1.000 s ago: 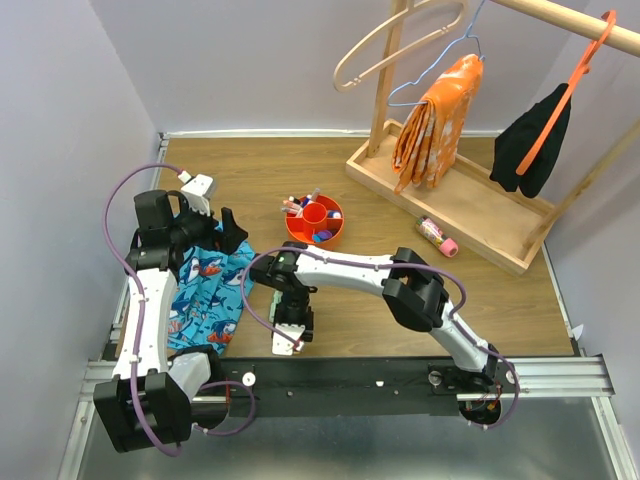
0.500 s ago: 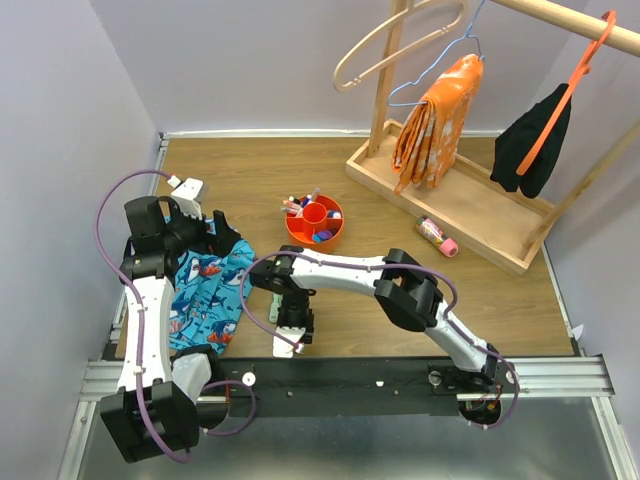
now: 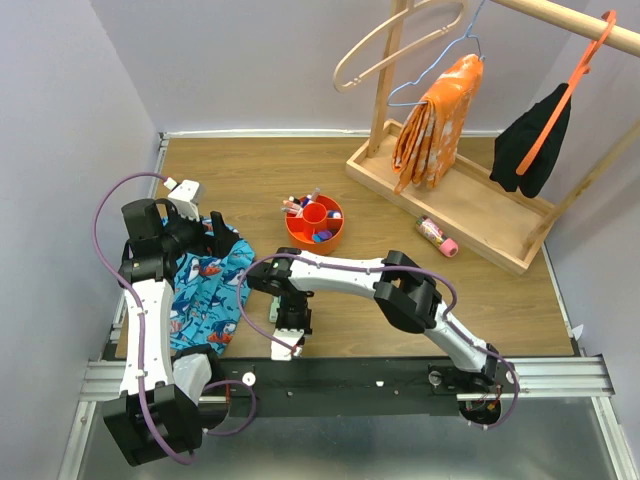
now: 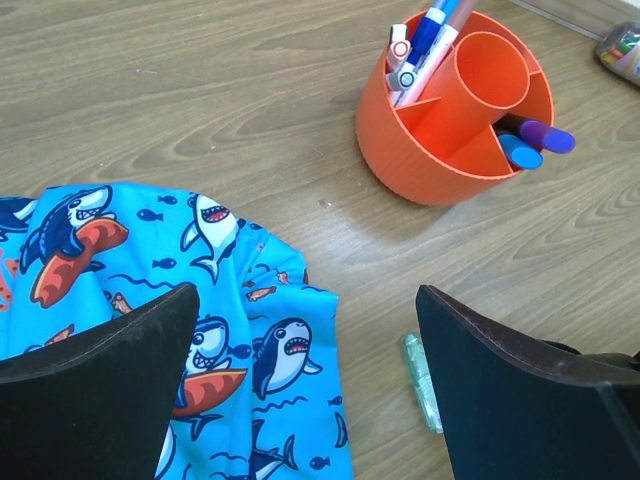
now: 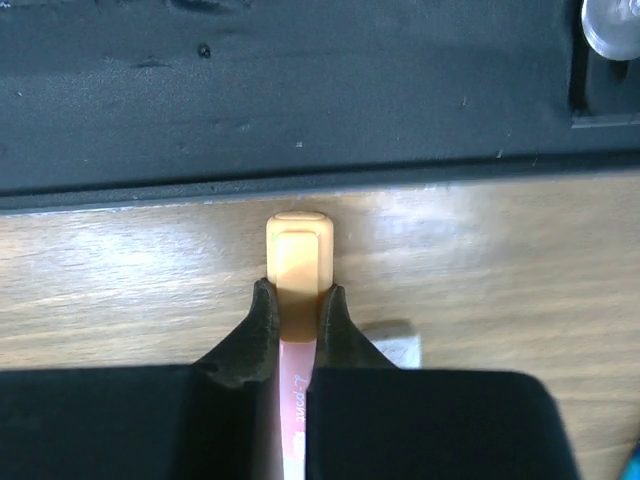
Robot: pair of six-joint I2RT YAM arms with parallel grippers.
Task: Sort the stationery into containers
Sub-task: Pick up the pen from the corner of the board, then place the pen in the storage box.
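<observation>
Since 1 second ago, the right gripper (image 5: 298,290) has closed onto a pink pen (image 5: 298,245) with a tan-orange cap, lying on the table (image 5: 500,260) beside the black rail (image 5: 300,90). The left gripper (image 4: 305,300) stays spread wide over the shark cloth (image 4: 230,330). The orange bowl (image 4: 400,150), seemingly unmoved, holds several pens (image 4: 415,45).

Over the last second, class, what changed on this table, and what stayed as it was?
The right claw closed on the pink pen with the orange cap at the table's near edge; its jaws stood wider before. The left arm drew back slightly towards its base, the left claw staying open over the cloth. The bowl, the rack and the small bottle beside it did not move.
</observation>
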